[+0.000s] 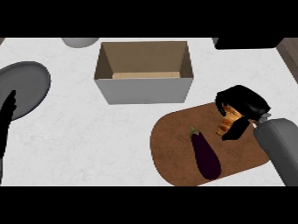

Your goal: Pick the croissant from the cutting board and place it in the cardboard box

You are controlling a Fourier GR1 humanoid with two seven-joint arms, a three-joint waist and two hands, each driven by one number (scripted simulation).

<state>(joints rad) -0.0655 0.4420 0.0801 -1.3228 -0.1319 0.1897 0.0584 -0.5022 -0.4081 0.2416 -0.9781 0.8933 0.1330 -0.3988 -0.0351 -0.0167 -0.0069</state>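
A golden-brown croissant [228,121] lies on the right part of the brown cutting board [174,144]. My right hand [244,105] sits over it with fingers and thumb curled round it, hiding most of it. The open cardboard box [144,70] stands behind the board, toward the middle of the counter, with nothing visible inside. My left hand [0,127] rests at the left edge, fingers straight and pointing up, holding nothing.
A dark purple eggplant [204,154] lies on the board just left of my right hand. A grey plate [23,85] sits at the far left behind my left hand. A grey round object [80,42] and a black object [248,43] sit at the back edge.
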